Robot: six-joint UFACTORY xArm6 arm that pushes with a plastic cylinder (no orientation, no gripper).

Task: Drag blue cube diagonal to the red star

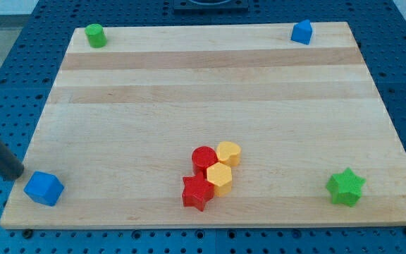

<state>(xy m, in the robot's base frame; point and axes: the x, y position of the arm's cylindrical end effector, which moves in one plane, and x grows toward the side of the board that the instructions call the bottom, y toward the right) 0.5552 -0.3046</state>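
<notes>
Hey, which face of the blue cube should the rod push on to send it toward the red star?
Push the blue cube on its face toward the view's left, probably. The red star lies to the view's right at about the same height, so a rightward shove suits. My tip already sits beside the cube's upper-left corner, so it needs only a small shift.

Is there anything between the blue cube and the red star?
No. In the camera view, only bare board lies between the blue cube and the red star.

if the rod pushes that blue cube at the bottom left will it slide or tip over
The blue cube probably slides, being squat with flat faces on smooth wood. An off-centre push likely spins it. My tip sits just left of it.
</notes>
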